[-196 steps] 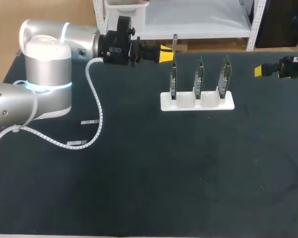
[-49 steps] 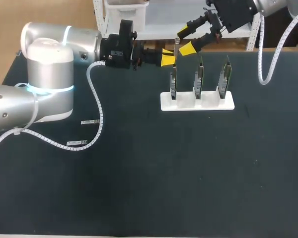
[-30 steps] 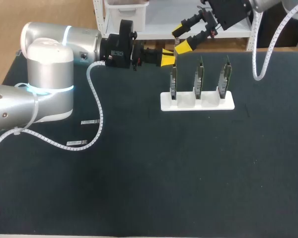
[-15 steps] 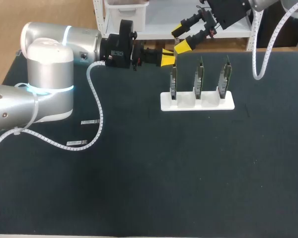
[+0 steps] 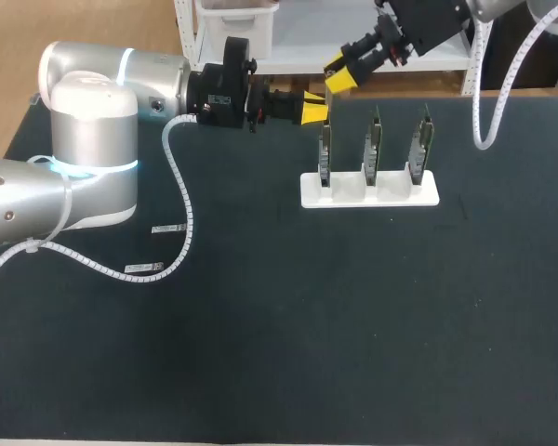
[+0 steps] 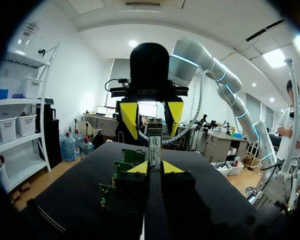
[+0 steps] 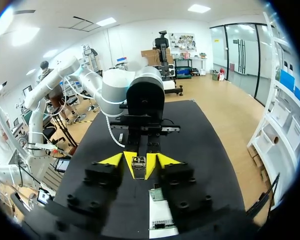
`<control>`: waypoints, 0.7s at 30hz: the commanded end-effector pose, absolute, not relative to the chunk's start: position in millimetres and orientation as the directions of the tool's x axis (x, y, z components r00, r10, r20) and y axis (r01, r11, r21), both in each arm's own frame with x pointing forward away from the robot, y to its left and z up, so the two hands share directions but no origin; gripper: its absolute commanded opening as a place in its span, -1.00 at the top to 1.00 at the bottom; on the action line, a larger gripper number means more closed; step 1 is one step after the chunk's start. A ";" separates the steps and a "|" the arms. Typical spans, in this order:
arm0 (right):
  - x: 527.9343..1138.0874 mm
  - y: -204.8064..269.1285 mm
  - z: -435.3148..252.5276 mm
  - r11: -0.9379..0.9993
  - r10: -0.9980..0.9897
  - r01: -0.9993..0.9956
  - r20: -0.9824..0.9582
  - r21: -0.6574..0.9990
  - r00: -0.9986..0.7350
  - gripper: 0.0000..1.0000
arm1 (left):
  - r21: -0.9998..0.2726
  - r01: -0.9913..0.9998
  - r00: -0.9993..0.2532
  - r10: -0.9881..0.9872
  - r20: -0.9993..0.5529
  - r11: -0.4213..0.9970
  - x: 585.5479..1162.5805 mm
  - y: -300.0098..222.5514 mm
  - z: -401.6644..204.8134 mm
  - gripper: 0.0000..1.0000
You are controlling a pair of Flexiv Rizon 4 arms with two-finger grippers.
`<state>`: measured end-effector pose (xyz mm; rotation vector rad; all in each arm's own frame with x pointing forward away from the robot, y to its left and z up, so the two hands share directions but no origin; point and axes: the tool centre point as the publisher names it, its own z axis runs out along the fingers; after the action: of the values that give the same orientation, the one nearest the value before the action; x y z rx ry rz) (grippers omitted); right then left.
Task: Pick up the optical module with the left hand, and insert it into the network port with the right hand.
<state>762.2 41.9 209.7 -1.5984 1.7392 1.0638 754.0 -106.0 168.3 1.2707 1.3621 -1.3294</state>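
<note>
Left fingers (image 6: 138, 168) clamp the upright optical module (image 6: 155, 142) above the far edge of the tabletop (image 5: 353, 307); right fingers (image 6: 129, 117) stand open, one either side of its upper end.

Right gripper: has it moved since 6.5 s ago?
Yes. From right of the white stand, the right gripper has swung left and farther back, to the module that the left gripper holds above the stand's left end.

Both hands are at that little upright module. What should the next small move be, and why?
Probably the right hand should close on the optical module. Its fingers straddle the module's free end without touching it, while the left hand grips the other end.
</note>
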 end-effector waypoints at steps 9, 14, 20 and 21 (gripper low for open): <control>766.6 38.4 210.7 -0.008 -0.545 -0.981 -0.824 0.192 -0.157 1.00 | -0.154 0.986 -0.146 0.110 -0.983 -0.066 752.7 -106.0 168.3 1.00; 767.0 36.6 211.4 -0.002 -0.541 -0.981 -0.825 0.192 -0.160 1.00 | -0.154 0.986 -0.146 0.110 -0.983 -0.066 752.7 -106.0 168.3 1.00; 767.1 35.6 211.2 0.001 -0.538 -0.981 -0.827 0.192 -0.162 1.00 | -0.154 0.986 -0.146 0.110 -0.983 -0.066 752.7 -106.0 168.3 -1.00; 767.1 35.4 211.2 0.002 -0.537 -0.981 -0.828 0.192 -0.163 1.00 | -0.154 0.986 -0.146 0.110 -0.983 -0.066 752.7 -106.0 168.3 -1.00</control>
<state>767.7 36.3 211.4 -1.5685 1.7466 1.0671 754.0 -106.5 168.4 1.2704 1.3626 -1.3289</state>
